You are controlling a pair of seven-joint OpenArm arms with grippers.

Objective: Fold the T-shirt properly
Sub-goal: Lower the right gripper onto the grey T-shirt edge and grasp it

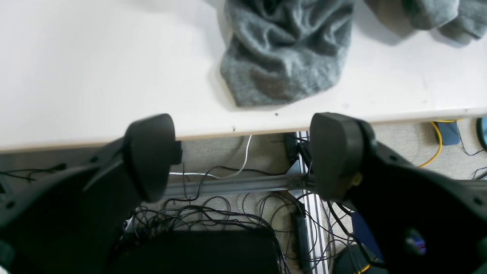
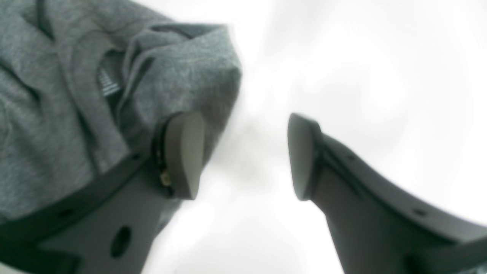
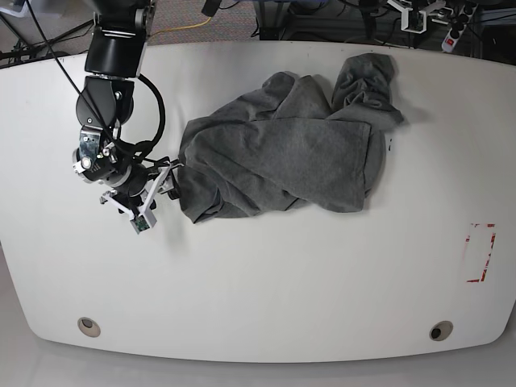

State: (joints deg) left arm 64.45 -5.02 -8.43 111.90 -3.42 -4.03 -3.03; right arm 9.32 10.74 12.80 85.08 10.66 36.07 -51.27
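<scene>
While I watch the left wrist view, my left gripper (image 1: 243,156) hangs spread wide and empty past the tabletop (image 1: 95,76) edge, cables (image 1: 213,213) below; a bunched part of the T-shirt (image 1: 285,57) lies at upper centre. Through the right wrist view, blurred, my right gripper (image 2: 243,156) stands parted, holding nothing, one finger (image 2: 184,152) against grey cloth at left. From the base view, the T-shirt (image 3: 282,153) lies crumpled at upper centre, the right gripper (image 3: 164,179) at its left edge.
</scene>
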